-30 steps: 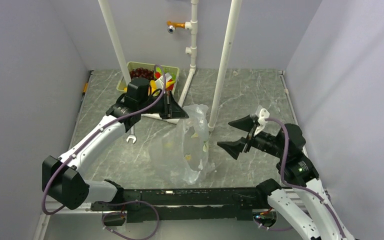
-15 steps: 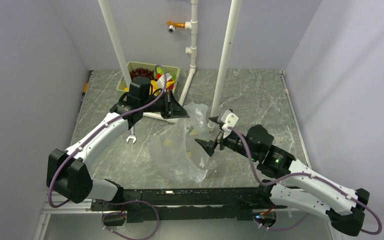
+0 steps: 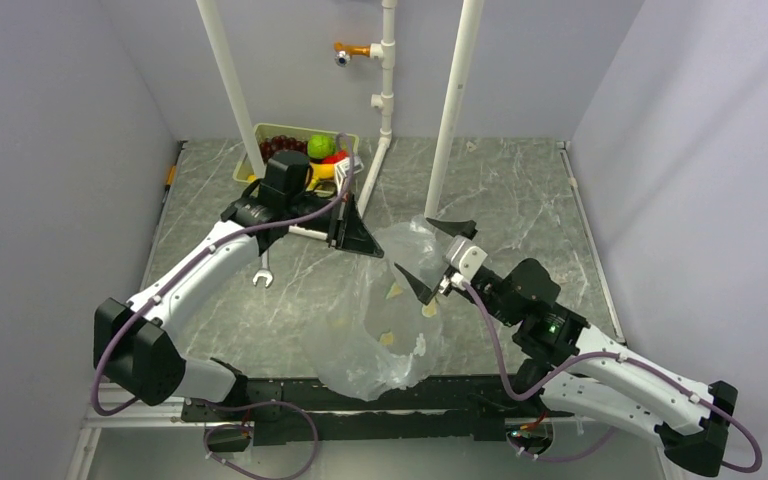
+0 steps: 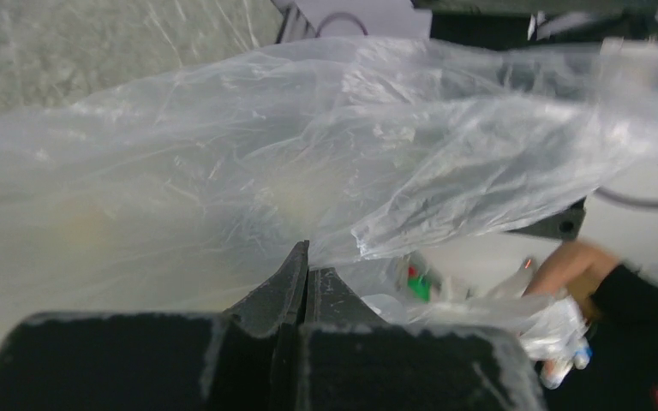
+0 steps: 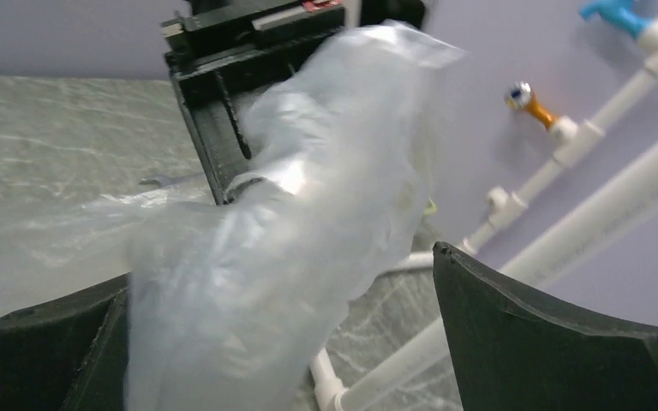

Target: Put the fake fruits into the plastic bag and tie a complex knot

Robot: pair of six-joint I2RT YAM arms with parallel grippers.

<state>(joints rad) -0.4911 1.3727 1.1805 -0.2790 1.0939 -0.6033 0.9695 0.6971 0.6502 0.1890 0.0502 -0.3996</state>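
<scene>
The plastic bag (image 3: 385,315) is clear film with small printed motifs and stands crumpled at the table's middle front. My left gripper (image 3: 362,242) is shut on the bag's upper left edge and holds it up; in the left wrist view its jaws (image 4: 305,257) are pressed together under the film (image 4: 326,154). My right gripper (image 3: 434,256) is open at the bag's upper right edge; in the right wrist view (image 5: 283,265) the film (image 5: 291,223) hangs between its fingers. The fake fruits, a green one (image 3: 319,147), grapes (image 3: 282,146), a banana (image 3: 324,169), lie in the basket. No knot shows.
The pale green basket (image 3: 349,142) stands at the back left, behind my left wrist. A silver wrench (image 3: 263,272) lies on the table left of the bag. White pipes (image 3: 449,120) rise from the table behind the bag, another at the left (image 3: 228,90).
My right arm has swung in from the right and its open jaws now straddle the bag's upper right edge. My left gripper shifted slightly frontward with the bag, which spread toward the front.
</scene>
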